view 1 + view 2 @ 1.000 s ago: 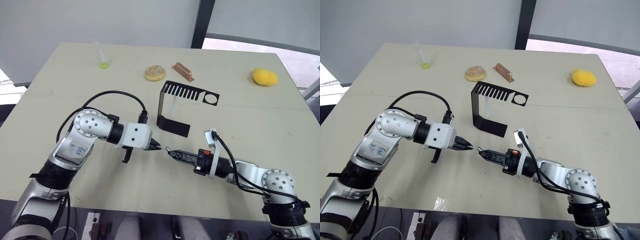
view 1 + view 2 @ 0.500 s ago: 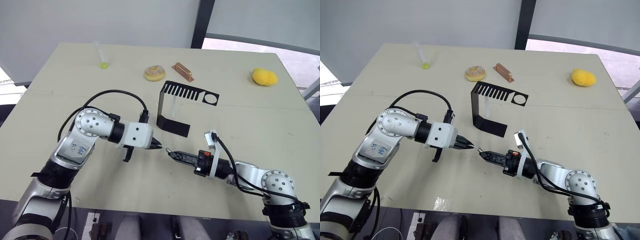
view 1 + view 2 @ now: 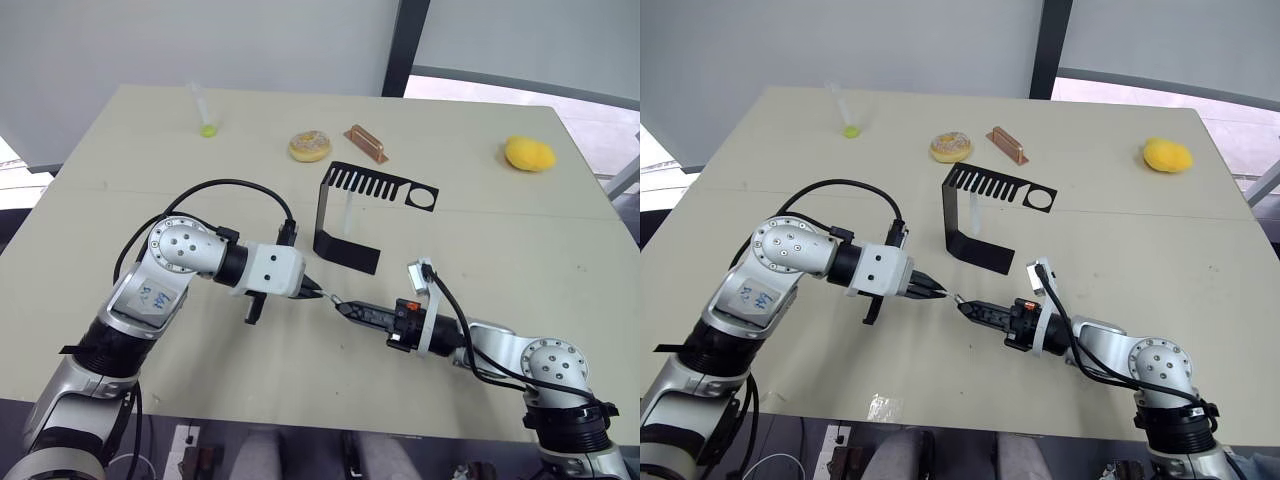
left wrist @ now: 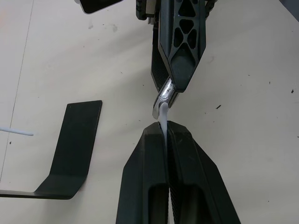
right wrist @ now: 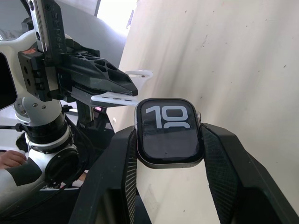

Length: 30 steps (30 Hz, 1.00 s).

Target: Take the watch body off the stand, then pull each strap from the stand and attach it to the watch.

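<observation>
My right gripper (image 3: 345, 307) is shut on the watch body (image 5: 169, 133), a small black rounded-square case whose screen shows pale digits. Tip to tip with it, my left gripper (image 3: 312, 293) is shut on a slim white strap (image 4: 163, 116). The strap's end meets the silver edge of the watch body (image 4: 164, 95). The strap's holed length (image 5: 117, 98) sticks out beside the left fingers. Behind the grippers stands the black C-shaped stand (image 3: 348, 254). A second pale strap (image 3: 347, 215) hangs under its slotted top plate.
Along the far side of the table lie a clear tube with a yellow-green end (image 3: 205, 112), a doughnut (image 3: 310, 146), a copper-coloured block (image 3: 366, 143) and a yellow lump (image 3: 529, 154). The table's front edge runs just below both arms.
Almost nothing: the two grippers stay tip to tip, with only small shifts of the strap's end against the watch body.
</observation>
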Each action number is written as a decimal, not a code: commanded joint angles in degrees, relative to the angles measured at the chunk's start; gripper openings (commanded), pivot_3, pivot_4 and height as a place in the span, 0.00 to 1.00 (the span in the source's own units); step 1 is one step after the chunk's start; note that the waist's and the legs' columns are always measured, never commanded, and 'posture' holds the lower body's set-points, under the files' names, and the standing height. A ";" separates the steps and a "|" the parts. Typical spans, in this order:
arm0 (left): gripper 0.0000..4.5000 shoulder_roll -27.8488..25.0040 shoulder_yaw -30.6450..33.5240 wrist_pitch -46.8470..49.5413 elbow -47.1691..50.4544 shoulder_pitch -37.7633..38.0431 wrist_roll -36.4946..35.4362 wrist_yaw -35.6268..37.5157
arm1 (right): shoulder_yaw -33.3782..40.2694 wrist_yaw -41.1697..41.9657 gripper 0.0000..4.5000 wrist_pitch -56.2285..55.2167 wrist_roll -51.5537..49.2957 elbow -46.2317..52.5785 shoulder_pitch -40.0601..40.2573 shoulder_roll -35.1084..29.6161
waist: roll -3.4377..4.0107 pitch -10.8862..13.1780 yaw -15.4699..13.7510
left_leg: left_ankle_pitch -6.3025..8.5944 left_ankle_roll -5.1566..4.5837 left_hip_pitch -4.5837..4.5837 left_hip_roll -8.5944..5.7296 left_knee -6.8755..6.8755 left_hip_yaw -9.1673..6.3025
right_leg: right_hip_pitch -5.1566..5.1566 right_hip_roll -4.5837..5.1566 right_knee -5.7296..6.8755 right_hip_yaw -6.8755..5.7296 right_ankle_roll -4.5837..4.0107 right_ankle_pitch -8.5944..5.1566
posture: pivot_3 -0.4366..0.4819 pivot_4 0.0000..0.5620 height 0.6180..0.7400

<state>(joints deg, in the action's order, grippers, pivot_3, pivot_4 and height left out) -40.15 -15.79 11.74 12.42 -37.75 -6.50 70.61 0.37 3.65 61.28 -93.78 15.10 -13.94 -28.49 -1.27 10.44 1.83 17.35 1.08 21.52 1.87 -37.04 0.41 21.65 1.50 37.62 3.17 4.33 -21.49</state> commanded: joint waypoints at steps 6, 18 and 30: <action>0.00 0.72 -0.35 -0.75 1.01 -0.29 0.36 -0.50 | 0.49 1.33 0.34 -0.21 -0.82 1.07 -0.07 0.46 | 0.00 0.00 0.01 | 0.00 0.00 0.00 0.00 0.00 0.00 | 0.00 0.00 0.00 0.00 0.00 0.00 | 0.48 0.27 1.00; 0.00 0.40 -1.57 -2.41 0.81 -0.62 1.95 0.38 | 0.33 1.51 0.34 0.01 -0.65 1.34 -0.01 0.47 | 0.00 0.00 -0.01 | 0.00 0.00 0.00 0.00 0.01 0.00 | 0.00 0.00 -0.01 0.00 0.00 0.00 | 0.48 0.27 1.00; 0.00 1.44 -4.82 -3.41 -0.46 -3.49 5.33 1.28 | -0.38 1.55 0.34 0.52 -0.58 1.01 -0.88 1.03 | 0.00 0.00 -0.02 | 0.00 0.00 0.01 0.00 0.00 0.00 | 0.00 0.00 -0.01 0.00 0.00 0.00 | 0.48 0.27 1.00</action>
<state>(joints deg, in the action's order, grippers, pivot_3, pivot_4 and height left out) -39.22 -19.80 8.78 10.70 -40.15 -1.59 71.91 0.18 3.65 61.65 -93.18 15.05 -13.65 -28.17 -1.27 10.44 1.81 17.35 1.08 21.53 1.87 -37.03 0.41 21.65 1.50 37.61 3.17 4.33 -21.49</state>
